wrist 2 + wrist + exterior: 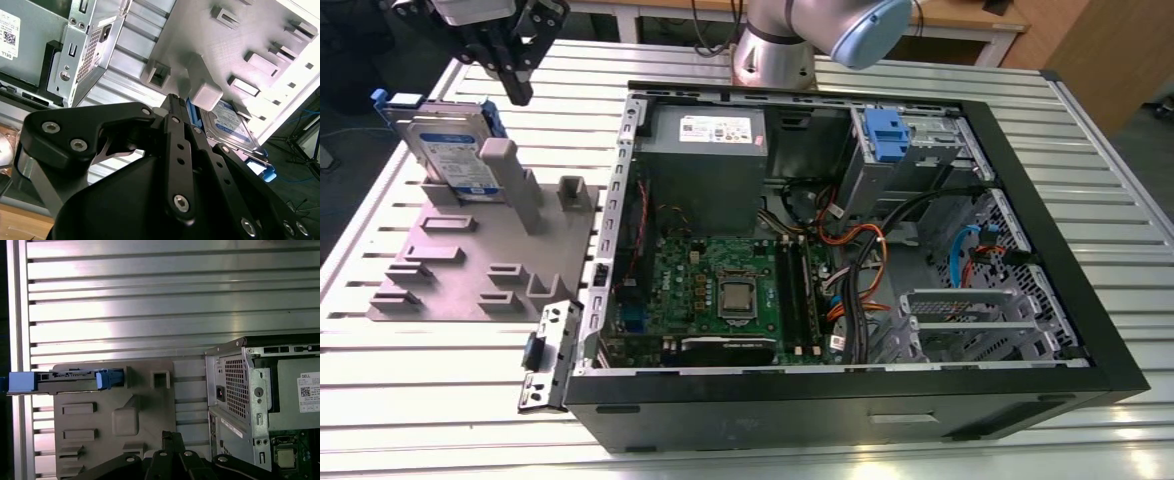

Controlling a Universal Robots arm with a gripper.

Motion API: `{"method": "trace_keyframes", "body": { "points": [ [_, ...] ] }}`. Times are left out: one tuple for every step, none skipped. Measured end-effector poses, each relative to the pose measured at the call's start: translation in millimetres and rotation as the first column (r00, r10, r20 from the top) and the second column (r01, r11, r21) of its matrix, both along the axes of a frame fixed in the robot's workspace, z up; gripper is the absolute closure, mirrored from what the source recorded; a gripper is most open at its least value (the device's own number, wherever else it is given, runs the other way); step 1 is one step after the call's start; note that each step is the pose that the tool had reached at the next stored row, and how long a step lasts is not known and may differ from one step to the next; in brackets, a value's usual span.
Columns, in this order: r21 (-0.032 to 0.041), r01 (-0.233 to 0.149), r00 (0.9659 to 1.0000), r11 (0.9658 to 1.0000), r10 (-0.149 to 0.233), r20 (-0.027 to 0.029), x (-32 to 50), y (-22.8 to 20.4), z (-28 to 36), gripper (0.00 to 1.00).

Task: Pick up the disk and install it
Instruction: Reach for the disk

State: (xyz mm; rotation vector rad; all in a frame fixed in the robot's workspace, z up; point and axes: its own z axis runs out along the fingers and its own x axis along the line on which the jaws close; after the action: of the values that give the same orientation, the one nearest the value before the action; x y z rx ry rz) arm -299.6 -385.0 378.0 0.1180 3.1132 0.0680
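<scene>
**Disk (450,150) upright in grey fixture (454,270), gripper (520,92) above**

While hanging above the fixture in the exterior view, pinched shut tip to tip, with nothing between the jaws. Near the disk, yet apart from it.

Standing on 1 long edge in a slot along the fixture's edge, silver face and white-and-blue label turned toward the rest of the fixture, bright blue carrier round the rim. Seen edge-on in the first wrist view, with 1 blue carrier end poking past the fixture's corner on the side away from the computer case (854,405). Partly hidden in the second wrist view behind a blocky post (205,95) of the fixture.

Beside the fixture, opposite that blue end: the open case, with grey power supply (707,170), green motherboard (720,270) and a drive cage bearing a blue tab (887,135).

Under the fixture and the case alike: a ribbed metal table (454,400).
</scene>
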Motion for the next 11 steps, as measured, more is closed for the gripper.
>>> {"method": "trace_keyframes", "body": {
  "points": [
    [0.0, 0.0, 1.0, 1.0, 0.0, 0.0, 0.0, 0.0, 0.0, 0.89],
    [0.0, 0.0, 1.0, 1.0, 0.0, 0.0, 0.0, 0.0, 0.0, 0.89],
    [0.0, 0.0, 1.0, 1.0, 0.0, 0.0, 0.0, 0.0, 0.0, 0.89],
    [0.0, 0.0, 1.0, 1.0, 0.0, 0.0, 0.0, 0.0, -0.1, 0.89],
    [0.0, 0.0, 1.0, 1.0, 0.0, 0.0001, 0.0, 0.0, -0.1, 0.89],
    [0.0, 0.0, 1.0, 1.0, 0.0, 0.0, 0.0, 0.0, -0.1, 0.89],
    [0.0, 0.0, 1.0, 1.0, 0.0, 0.0, 0.0, 0.0, -0.1, 0.89],
    [0.0, 0.0, 1.0, 1.0, 0.0, 0.0, 0.0, 0.0, -0.1, 0.89],
    [0.0, 0.0, 1.0, 1.0, 0.0, 0.0, 0.0, 0.0, -0.1, 0.89],
    [0.0, 0.0, 1.0, 1.0, 0.0, 0.0001, 0.0, 0.0, -0.1, 0.89],
    [0.0, 0.0, 1.0, 1.0, 0.0, 0.0, 0.0, 0.0, -0.2, 0.89]
  ]
}}
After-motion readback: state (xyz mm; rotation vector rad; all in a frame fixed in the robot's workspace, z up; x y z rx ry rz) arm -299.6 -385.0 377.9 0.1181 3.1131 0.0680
